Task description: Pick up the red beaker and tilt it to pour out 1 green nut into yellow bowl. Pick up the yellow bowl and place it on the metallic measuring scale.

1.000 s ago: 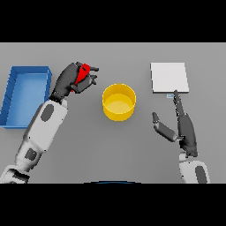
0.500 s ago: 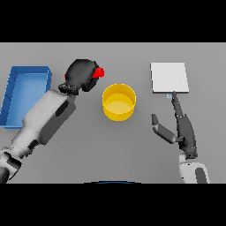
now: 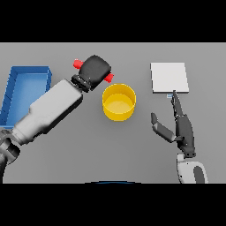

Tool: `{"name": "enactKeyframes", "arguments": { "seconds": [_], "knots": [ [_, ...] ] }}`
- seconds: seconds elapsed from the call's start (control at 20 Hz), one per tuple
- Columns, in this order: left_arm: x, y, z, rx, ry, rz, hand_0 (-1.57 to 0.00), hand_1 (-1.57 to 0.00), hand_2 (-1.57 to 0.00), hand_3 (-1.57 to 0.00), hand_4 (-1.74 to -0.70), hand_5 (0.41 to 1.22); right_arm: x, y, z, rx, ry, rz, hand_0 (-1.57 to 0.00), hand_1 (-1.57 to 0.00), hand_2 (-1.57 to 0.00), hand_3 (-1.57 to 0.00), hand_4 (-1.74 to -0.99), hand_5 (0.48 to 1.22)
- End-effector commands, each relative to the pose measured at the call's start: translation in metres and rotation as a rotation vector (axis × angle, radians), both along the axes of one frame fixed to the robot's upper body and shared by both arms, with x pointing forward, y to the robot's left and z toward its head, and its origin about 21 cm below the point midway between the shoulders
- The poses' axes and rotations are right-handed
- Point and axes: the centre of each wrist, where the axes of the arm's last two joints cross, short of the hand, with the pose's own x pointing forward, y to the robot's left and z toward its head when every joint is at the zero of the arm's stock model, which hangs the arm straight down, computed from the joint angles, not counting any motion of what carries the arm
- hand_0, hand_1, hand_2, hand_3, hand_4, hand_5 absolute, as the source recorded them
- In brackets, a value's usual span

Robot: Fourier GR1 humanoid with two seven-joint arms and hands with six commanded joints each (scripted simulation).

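My left hand [image 3: 94, 69] is shut on the red beaker [image 3: 108, 78], which lies tipped almost sideways in its grip. Only the beaker's two ends show: one red end at the hand's upper left [image 3: 77, 64], the other pointing right, just above the yellow bowl's [image 3: 118, 108] left rim. The bowl stands at the table's middle; I cannot see a green nut in it. The metallic measuring scale [image 3: 169, 77], a pale square plate, lies at the far right. My right hand [image 3: 182, 129] rests open below the scale, fingers straight and pointing at its front edge.
A blue tray [image 3: 13, 84] stands at the far left of the grey table, beside my left forearm.
My left hand has lifted the beaker, carried it right toward the bowl and tipped it over. The right hand has not moved.
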Motion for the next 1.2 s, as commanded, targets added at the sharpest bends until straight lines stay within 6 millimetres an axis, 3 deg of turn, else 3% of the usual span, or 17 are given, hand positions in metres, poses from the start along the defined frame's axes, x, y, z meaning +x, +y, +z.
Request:
{"name": "enactKeyframes", "arguments": {
  "seconds": [0.0,0.35,0.7,1.15],
  "knots": [
    [0.0,-0.003,-0.001,0.05,0.002,-0.031,-1.57,-1.57,-1.57,-1.38,-1.71,1.217,-0.001,0.0,-0.002,0.017,0.001,-0.003,0.0,0.0,0.0,0.0,-1.295,0.664],
    [-0.001,-0.023,-0.004,0.373,-0.048,-0.156,-1.57,-1.57,-1.57,-1.53,-1.74,1.22,-0.003,-0.002,-0.003,0.027,0.003,-0.012,0.0,0.0,0.0,0.0,-1.293,0.631],
    [0.005,-0.042,0.005,0.566,-0.155,-0.238,-1.57,-1.57,-1.57,-1.56,-1.74,1.221,0.001,0.0,-0.006,-0.012,0.022,-0.031,0.0,0.0,0.0,0.0,-1.27,0.588],
    [0.006,-0.058,0.013,0.81,-0.214,-0.355,-1.57,-1.57,-1.57,-1.57,-1.73,1.221,0.0,0.003,-0.006,-0.043,-0.003,-0.025,0.0,0.0,0.0,0.0,-1.21,0.592]
  ]
}}
